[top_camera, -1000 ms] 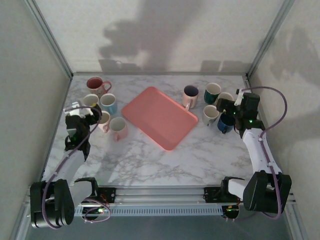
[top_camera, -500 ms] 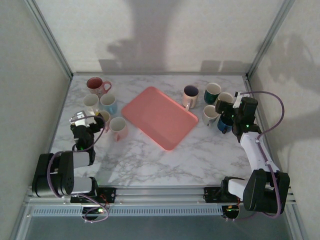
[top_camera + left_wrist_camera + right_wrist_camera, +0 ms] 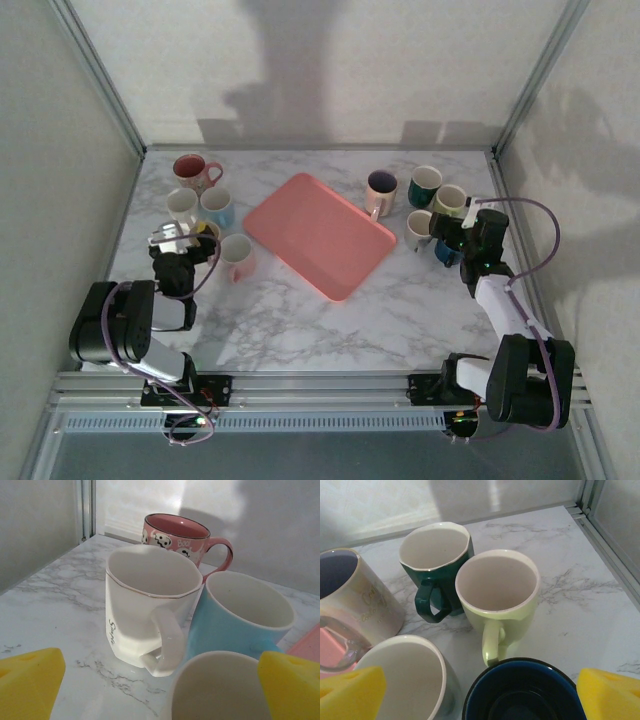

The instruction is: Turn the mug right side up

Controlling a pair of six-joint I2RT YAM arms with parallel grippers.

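Every mug I see stands mouth up. In the left wrist view a white mug (image 3: 145, 605), a light blue mug (image 3: 240, 612) and a pink patterned mug (image 3: 175, 535) stand ahead. My left gripper (image 3: 160, 685) (image 3: 184, 243) is open, with the rim of a cream mug (image 3: 220, 687) low between its yellow pads (image 3: 30, 682). My right gripper (image 3: 480, 692) (image 3: 463, 235) is open above a dark blue mug (image 3: 520, 695). Beyond it are a light green mug (image 3: 497, 595), a dark green mug (image 3: 437, 555) and a white mug (image 3: 402, 680).
A pink tray (image 3: 318, 233) lies diagonally mid-table between the two mug clusters. A pink-and-white mug (image 3: 237, 256) stands near its left corner and a cream mug with a dark inside (image 3: 379, 190) near its right. The enclosure frame (image 3: 510, 230) runs close to the right mugs.
Both arms have lowered their grippers. The left gripper slid slightly right and nearer, over the cream mug; the right gripper dropped nearer, over the dark blue mug. No mug has moved.
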